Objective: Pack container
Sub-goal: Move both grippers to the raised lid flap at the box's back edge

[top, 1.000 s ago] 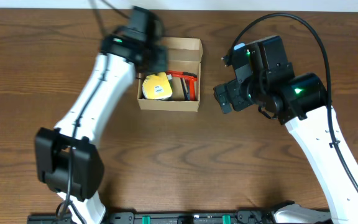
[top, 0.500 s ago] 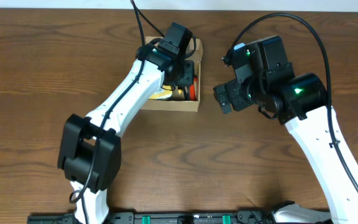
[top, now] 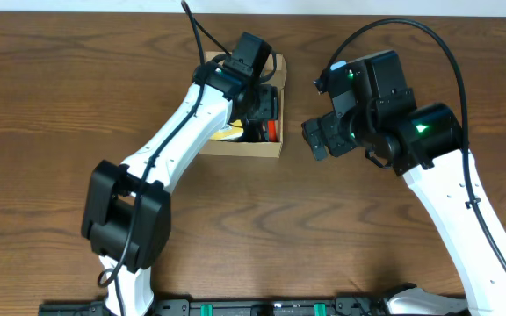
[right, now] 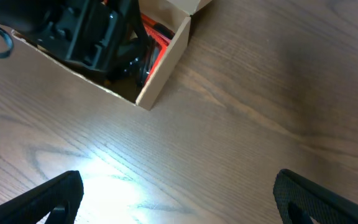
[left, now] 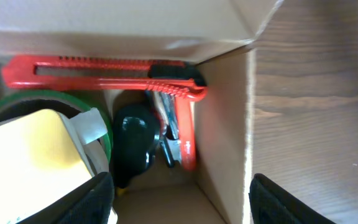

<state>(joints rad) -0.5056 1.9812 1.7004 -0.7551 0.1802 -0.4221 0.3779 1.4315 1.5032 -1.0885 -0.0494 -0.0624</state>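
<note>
In the container (left: 225, 124), a red utility knife (left: 98, 70) lies along the far wall. Below the knife sit a black object (left: 132, 143) and a yellow block (left: 30, 155). The left gripper (left: 182, 202) has its jaws spread, over the container's inside.

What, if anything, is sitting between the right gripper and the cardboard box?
Nothing visible. Only bare wooden table lies between the open right gripper and the cardboard box at its near corner. The left gripper hangs over the box itself, not in that gap.

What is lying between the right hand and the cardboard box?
Only bare table; the overhead view shows nothing between the right hand and the box.
</note>
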